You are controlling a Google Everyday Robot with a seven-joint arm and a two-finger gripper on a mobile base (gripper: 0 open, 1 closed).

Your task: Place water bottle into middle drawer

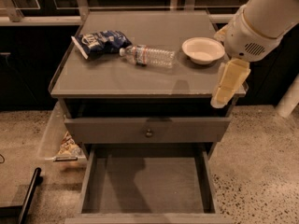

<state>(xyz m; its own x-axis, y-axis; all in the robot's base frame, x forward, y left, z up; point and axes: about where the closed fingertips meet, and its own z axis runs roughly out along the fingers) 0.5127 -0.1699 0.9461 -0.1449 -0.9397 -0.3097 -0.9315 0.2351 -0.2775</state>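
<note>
The water bottle (150, 56) lies on its side on the flat grey top of the cabinet (117, 80). It is a small clear plastic bottle with ribbed walls. Its white cap points left and a red-and-blue label band wraps the end near the cap. The cap end lies just beside a crinkled blue snack bag (100, 42), glossy and creased, which is nearer the back left corner. To the right of the bottle, and apart from it, sits a shallow round white bowl (202, 49) with a broad rim.

The gripper (221, 96) hangs at the cabinet's right front corner, a pale cream, blocky piece tilted down and to the left. It is below a fat white rounded arm (261, 17) with a small vent grille. It has hold of nothing, and how far it is open cannot be told from here. It is well apart from the bottle, with the bowl between them.

Under the top is a dark open slot, then a plain grey drawer front with a small round knob (148, 133), pushed in. Below that the middle drawer (149, 185) is pulled out. It is a wide, shallow grey box with low side walls and a smooth flat floor, and nothing lies in it.

A clear plastic bin (49, 136) holding snack packets stands on the speckled stone floor (261, 162) at the cabinet's left.
</note>
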